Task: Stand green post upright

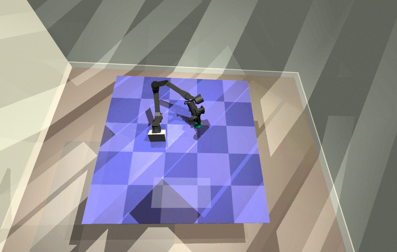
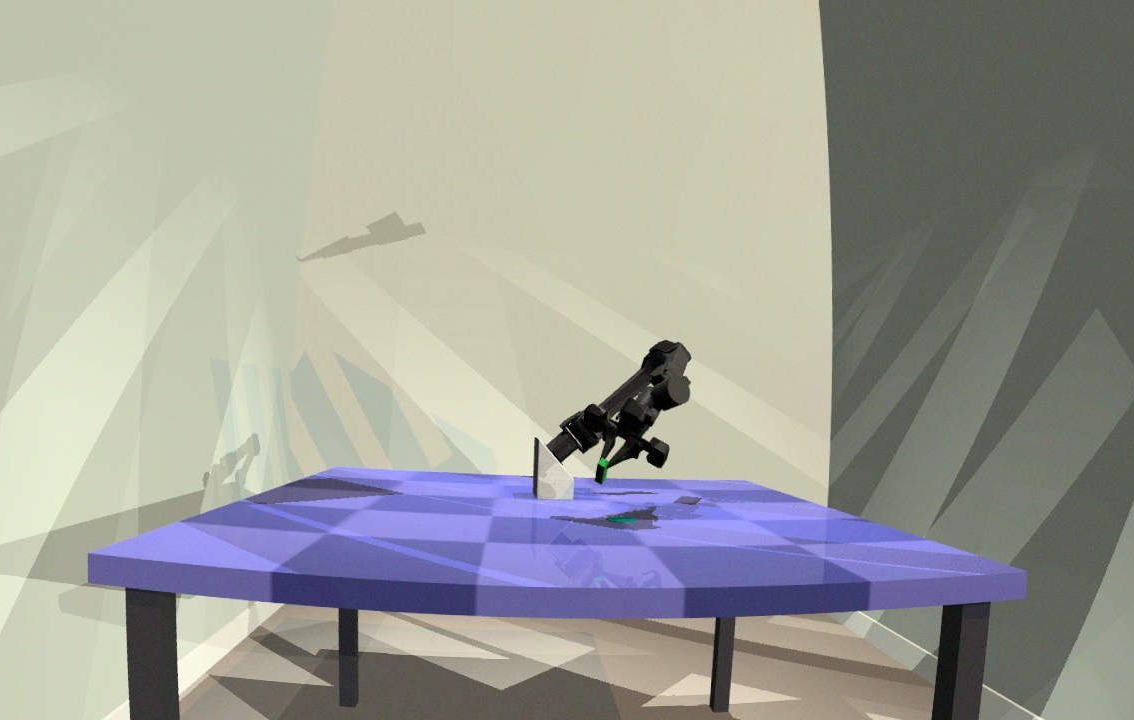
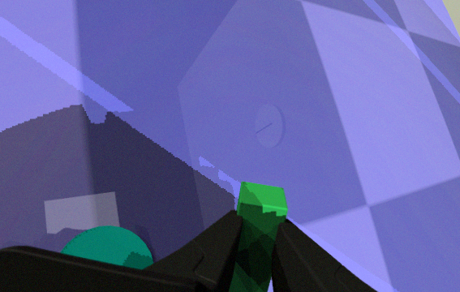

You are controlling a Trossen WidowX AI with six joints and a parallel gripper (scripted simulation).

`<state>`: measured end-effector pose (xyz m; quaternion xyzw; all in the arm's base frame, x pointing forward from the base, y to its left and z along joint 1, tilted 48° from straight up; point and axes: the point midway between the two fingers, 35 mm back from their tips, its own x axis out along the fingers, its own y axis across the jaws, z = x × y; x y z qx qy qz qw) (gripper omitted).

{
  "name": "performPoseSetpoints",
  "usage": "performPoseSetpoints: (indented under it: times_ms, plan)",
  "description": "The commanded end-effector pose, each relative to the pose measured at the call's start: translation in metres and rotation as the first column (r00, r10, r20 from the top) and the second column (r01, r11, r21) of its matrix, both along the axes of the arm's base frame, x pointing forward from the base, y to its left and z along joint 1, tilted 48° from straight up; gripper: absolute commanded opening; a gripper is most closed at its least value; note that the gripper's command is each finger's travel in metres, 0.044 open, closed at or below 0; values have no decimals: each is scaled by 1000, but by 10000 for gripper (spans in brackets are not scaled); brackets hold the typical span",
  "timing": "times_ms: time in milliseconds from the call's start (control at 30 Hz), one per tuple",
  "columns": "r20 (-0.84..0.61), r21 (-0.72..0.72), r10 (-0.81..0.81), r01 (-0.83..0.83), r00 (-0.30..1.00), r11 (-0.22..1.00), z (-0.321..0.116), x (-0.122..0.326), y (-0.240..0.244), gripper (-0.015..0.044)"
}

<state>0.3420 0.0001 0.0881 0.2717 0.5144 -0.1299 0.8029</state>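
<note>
Your gripper (image 3: 259, 239) is clamped on the post (image 3: 261, 215) — in the wrist view the two black fingers press against its sides, and its square green end sticks out past their tips. The post is off the table (image 2: 374, 555): in the exterior view it shows as a small green piece (image 2: 602, 467) at the fingertips, hanging in the air above the checkered top and tilted rather than plumb.

The circle (image 3: 105, 245) lies flat on the table, down and to the left of the post in your wrist view, partly hidden by the lower edge of the gripper body and darkened by shadow. From the side you see it as a thin green sliver (image 2: 620, 518) on the top, a little below and just right of the held post, inside the arm's dark shadow. In the top view the gripper (image 1: 195, 120) covers most of the circle (image 1: 198, 125) — only a small arc of green peeks out beneath the fingers, so you cannot tell from there how closely the post lines up with it.

The arm (image 1: 174, 90) rises from the white base (image 1: 157, 135), bends over, and reaches down toward the middle of the table.
</note>
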Motion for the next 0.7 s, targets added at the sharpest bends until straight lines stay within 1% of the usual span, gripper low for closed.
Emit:
performPoseSetpoints:
  times_ms: [0, 667]
  plan:
    - [28, -14, -16, 17, 999, 1000, 3, 0, 0, 23]
    - [137, -58, -83, 92, 987, 994, 8, 1, 1, 23]
